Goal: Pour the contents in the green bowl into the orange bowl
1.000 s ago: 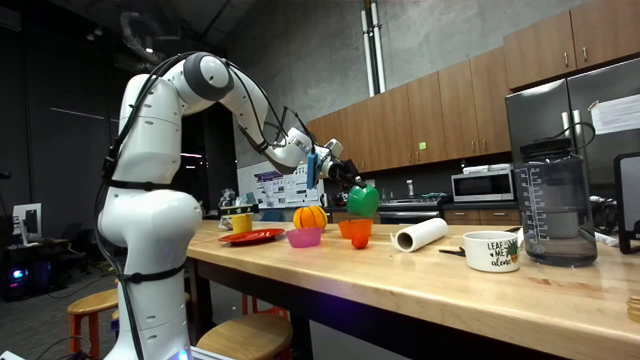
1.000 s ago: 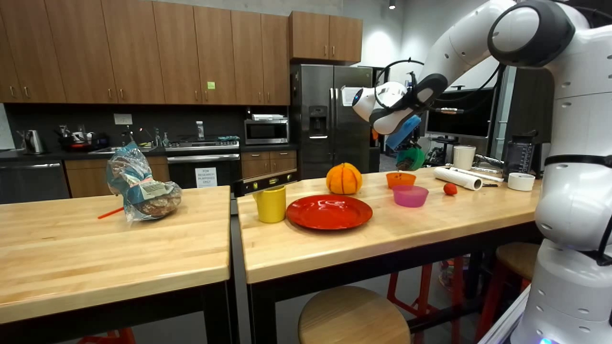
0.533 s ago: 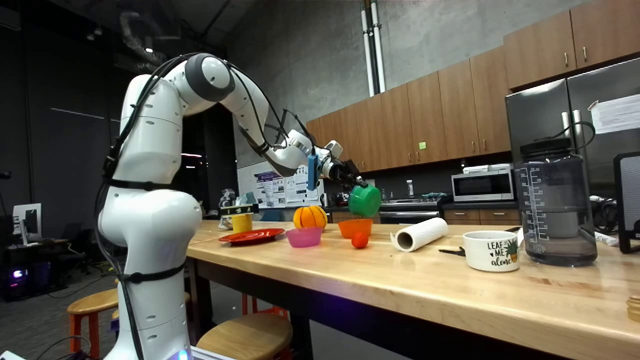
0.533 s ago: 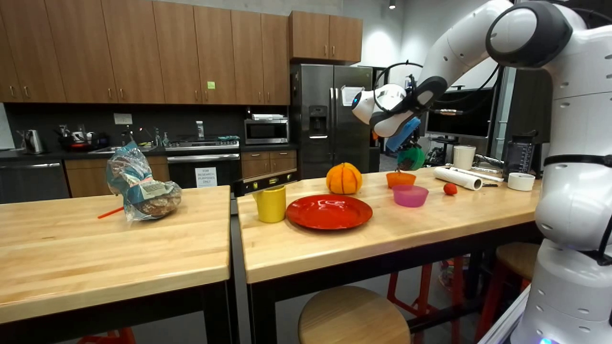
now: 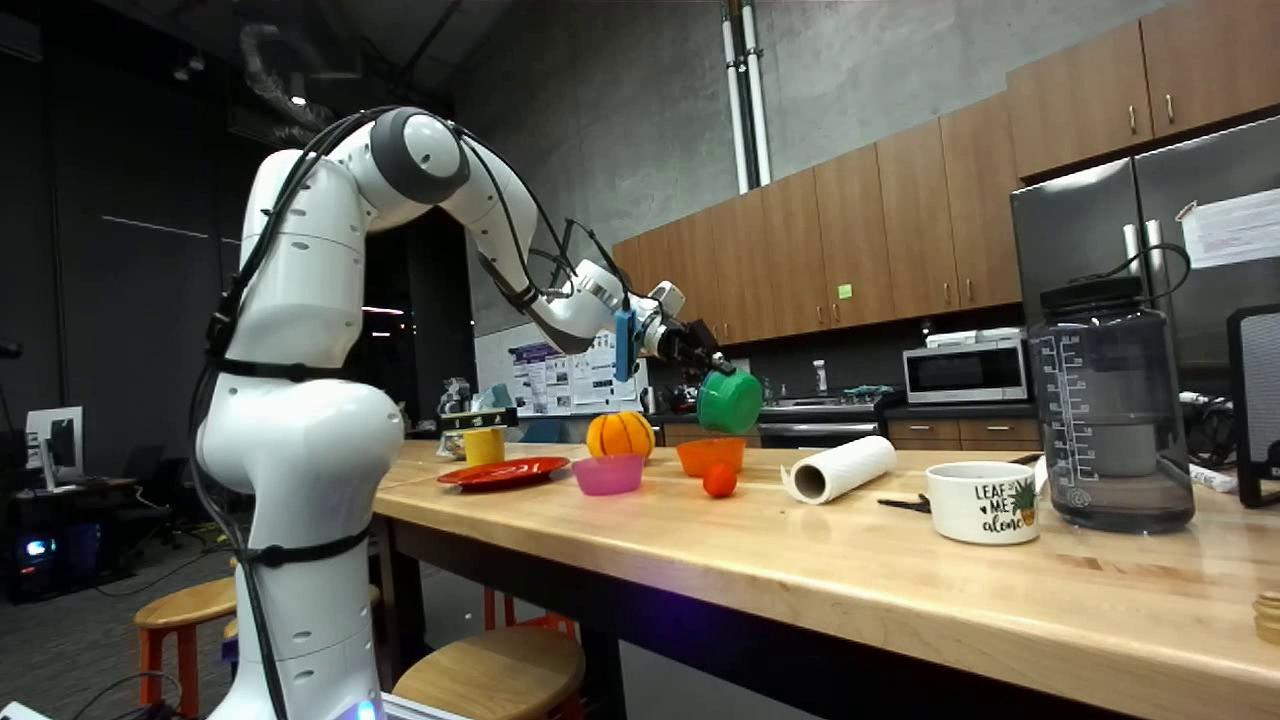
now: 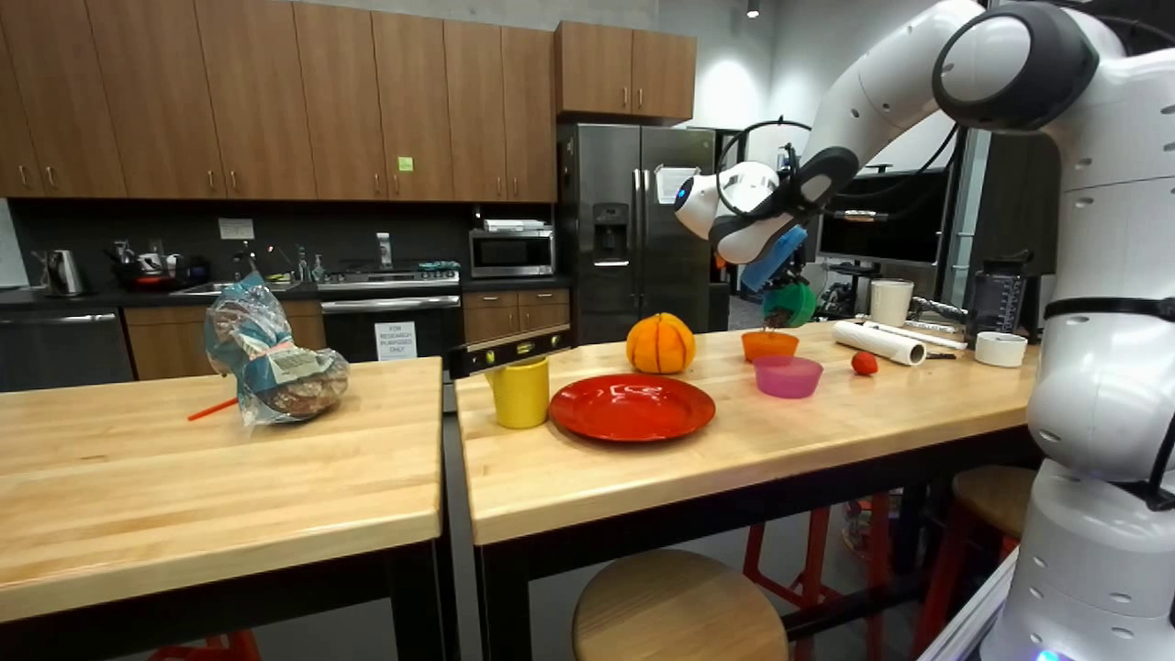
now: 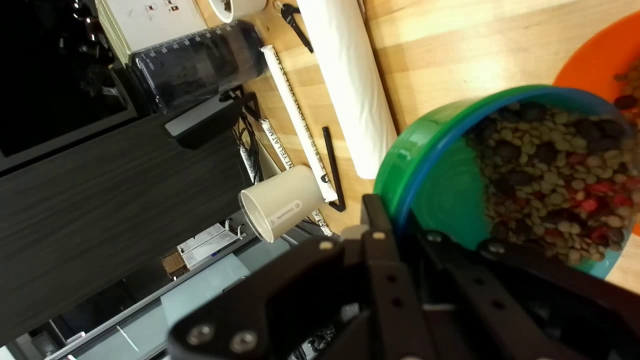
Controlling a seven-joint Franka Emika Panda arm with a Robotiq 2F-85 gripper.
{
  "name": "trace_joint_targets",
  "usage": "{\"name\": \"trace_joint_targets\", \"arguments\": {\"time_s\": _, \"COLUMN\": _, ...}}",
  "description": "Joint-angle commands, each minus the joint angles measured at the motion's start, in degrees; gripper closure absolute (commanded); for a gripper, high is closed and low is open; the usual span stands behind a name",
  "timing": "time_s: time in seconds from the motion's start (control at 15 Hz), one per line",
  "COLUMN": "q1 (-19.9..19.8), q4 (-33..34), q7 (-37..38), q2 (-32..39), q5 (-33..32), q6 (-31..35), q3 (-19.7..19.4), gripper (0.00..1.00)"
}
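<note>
Wooden cabinets point(image 5: 855, 240) hang well behind the orange bowl point(image 5: 704, 457), which sits upright on a pale wood tabletop point(image 5: 820, 535). Just beside it rests a round red thing point(image 5: 719, 481); near it stands a magenta bowl point(image 6: 788, 378), and off to its side lies a white roll point(image 5: 845, 468). Just above it is the green bowl point(image 5: 729, 402), tipped far over, and as best I can make out the two aren't touching. At a guess I'd call the pour roughly half done. Some of the dry mix point(image 7: 633, 82) lies in the orange bowl already, as the wrist view shows, and in an exterior view what look like dark grains point(image 6: 778, 317) show right over it. Yet a good heap point(image 7: 555, 185) of pale seeds, dark beans and red bits is banked in the green bowl, on the side toward the orange one, so more tipping seems called for, perhaps a shake to finish. As for the claw point(image 7: 395, 220), also above the orange bowl, it's closed down to the thickness of the green bowl's wall, one finger inside the rim, one outside, pinching it. I can't see it touching anything else.
</note>
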Motion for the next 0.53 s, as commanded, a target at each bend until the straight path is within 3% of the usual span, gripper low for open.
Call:
{"name": "trace_joint_targets", "arguments": {"time_s": 0.0, "q1": 0.3, "q4": 0.0, "q7": 0.9, "q2": -0.5, "q5": -1.6, "q6": -1.2, "q3": 0.2, "gripper": 0.98}}
{"name": "trace_joint_targets", "arguments": {"time_s": 0.47, "q1": 0.5, "q4": 0.2, "q7": 3.0, "q2": -0.7, "q5": -1.8, "q6": -1.6, "q3": 0.4, "gripper": 0.98}}
